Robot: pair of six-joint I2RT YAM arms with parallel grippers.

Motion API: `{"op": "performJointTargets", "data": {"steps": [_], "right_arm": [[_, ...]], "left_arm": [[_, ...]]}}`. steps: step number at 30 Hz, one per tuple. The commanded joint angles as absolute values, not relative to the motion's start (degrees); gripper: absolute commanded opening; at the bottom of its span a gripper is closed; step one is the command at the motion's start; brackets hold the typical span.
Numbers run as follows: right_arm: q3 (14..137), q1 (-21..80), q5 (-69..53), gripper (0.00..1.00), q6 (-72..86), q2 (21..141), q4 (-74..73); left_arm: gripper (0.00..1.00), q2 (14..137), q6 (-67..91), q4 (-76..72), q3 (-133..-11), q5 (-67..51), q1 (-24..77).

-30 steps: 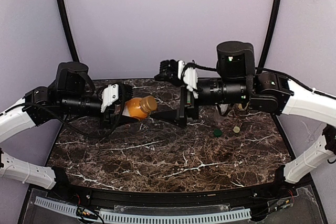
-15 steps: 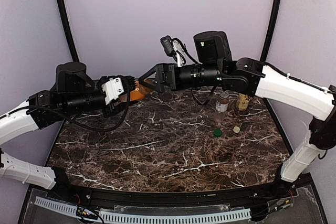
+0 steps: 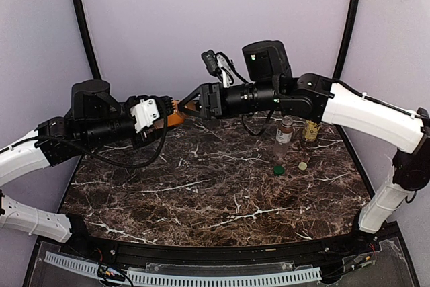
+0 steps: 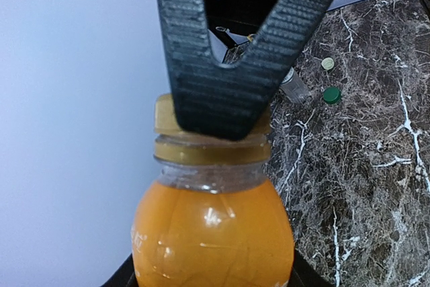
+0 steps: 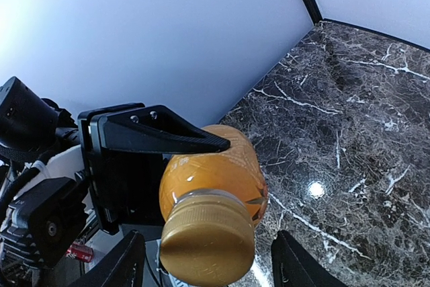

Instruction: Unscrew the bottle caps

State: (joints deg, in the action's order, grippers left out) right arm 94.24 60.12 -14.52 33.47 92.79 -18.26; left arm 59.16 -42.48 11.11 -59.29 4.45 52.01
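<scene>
The left gripper [image 3: 166,116] is clamped about half-wide on the body of the orange juice bottle [image 4: 211,233]. It holds the bottle on its side in the air above the far part of the marble table [image 3: 201,186], neck pointing away from its own wrist toward the other arm. The right gripper [image 3: 187,107] meets it head-on, its jaws part-way open and set around the gold cap [image 5: 207,236]. In the right wrist view the two fingers [image 5: 125,263] stand one on each side of the cap with a narrow gap showing on both sides, so no grip on it can be seen. From the left wrist, one ribbed, V-shaped right finger lies across the cap and hides most of it. Behind the right gripper, on the table below its forearm [image 3: 349,109], stand the slim clear bottle [image 3: 285,136] and the tea bottle [image 3: 310,130]; the arm covers their tops. Just in front of them on the table lie the dark green cap [image 3: 277,170] and the cream cap [image 3: 303,165], near each other but apart. A pale back wall [image 3: 215,25] closes the scene beyond both grippers.
</scene>
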Motion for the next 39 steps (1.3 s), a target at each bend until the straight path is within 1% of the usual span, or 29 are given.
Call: {"op": "performJointTargets", "data": {"steps": [1, 5, 6, 8, 11, 14, 17, 19, 21, 23, 30, 36, 39], "right_arm": [[96.3, 60.0, -15.5, 0.59, 33.5, 93.9, -18.5], [96.2, 59.9, -15.3, 0.43, 33.3, 93.8, -18.1], [96.2, 59.9, -15.3, 0.38, 33.1, 93.7, -17.9], [95.9, 59.9, -15.8, 0.25, 32.2, 93.7, -17.5], [95.2, 60.0, -18.1, 0.01, 26.0, 93.2, -16.2], [93.7, 61.0, -19.8, 0.00, 14.1, 91.8, -17.1], [90.8, 63.8, -22.1, 0.00, -3.9, 89.2, -19.2], [88.3, 66.3, -22.7, 0.00, -16.4, 87.6, -19.7], [86.6, 68.8, -21.3, 0.00, -27.5, 86.8, -20.6], [86.5, 71.0, -17.1, 0.00, -37.2, 87.1, -22.5], [89.2, 75.4, -1.0, 0.00, -60.0, 90.3, -26.9], [86.1, 75.9, 3.9, 0.00, -72.9, 88.7, -23.4], [85.1, 76.3, 6.0, 0.00, -77.0, 88.3, -21.1]], "left_arm": [[0.19, 58.2, -42.9, 9.7, -58.2, 5.0, 52.3], [0.19, 57.9, -42.8, 9.9, -58.2, 4.7, 52.3], [0.19, 57.9, -42.8, 10.1, -58.2, 4.6, 52.3], [0.19, 57.8, -42.7, 10.4, -58.1, 4.1, 52.3], [0.19, 57.5, -41.9, 11.3, -58.1, 2.8, 52.3], [0.18, 57.2, -40.9, 15.8, -58.6, -3.3, 52.3], [0.15, 57.1, -39.8, 22.6, -59.1, -10.4, 52.2], [0.15, 57.0, -39.1, 26.1, -59.3, -18.1, 52.3], [0.14, 57.1, -38.3, 28.9, -59.7, -22.5, 52.3], [0.14, 57.2, -37.1, 30.2, -60.0, -25.2, 52.2], [0.14, 57.6, -35.8, 32.6, -60.7, -28.8, 52.3], [0.13, 57.7, -36.6, 33.5, -60.7, -29.0, 52.2], [0.13, 57.7, -36.6, 33.3, -60.7, -29.0, 52.3]]}}
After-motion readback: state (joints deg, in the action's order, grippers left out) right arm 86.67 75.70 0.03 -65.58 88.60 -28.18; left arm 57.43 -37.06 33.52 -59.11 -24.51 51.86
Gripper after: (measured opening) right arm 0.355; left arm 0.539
